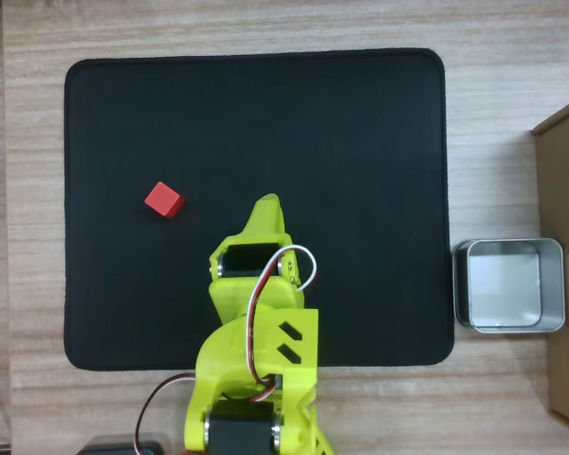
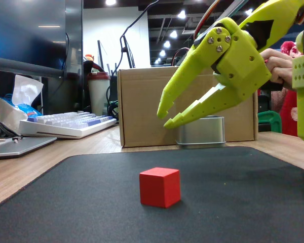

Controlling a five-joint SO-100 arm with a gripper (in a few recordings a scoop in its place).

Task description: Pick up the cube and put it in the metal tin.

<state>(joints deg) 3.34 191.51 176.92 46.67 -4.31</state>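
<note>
The lime-green two-finger gripper (image 2: 164, 115) hangs in the air above the black rectangular mat (image 1: 360, 142), its fingers (image 2: 192, 109) parted a little and holding nothing. The small bright red cube (image 1: 163, 200) sits on the mat, clear of the fingertips: in the overhead view it lies to the left of them and slightly ahead, and in the fixed view it rests well below them, nearer the camera. The shiny silver rectangular metal tin (image 1: 509, 284) stands empty on the wooden table (image 1: 266, 28), just off the mat's right edge in the overhead view, well away from the fingers on the side opposite the cube, with a brown cardboard box (image 2: 142, 106) close by it.

This looks like the approach step, with the grasp not yet made. The next move calls for swinging the fingers left over the cube, opening them wide enough to straddle it, and lowering until its sides sit between them. The cube is turned at an angle to the mat's edges, so the wrist may need to rotate to meet flat faces.
</note>
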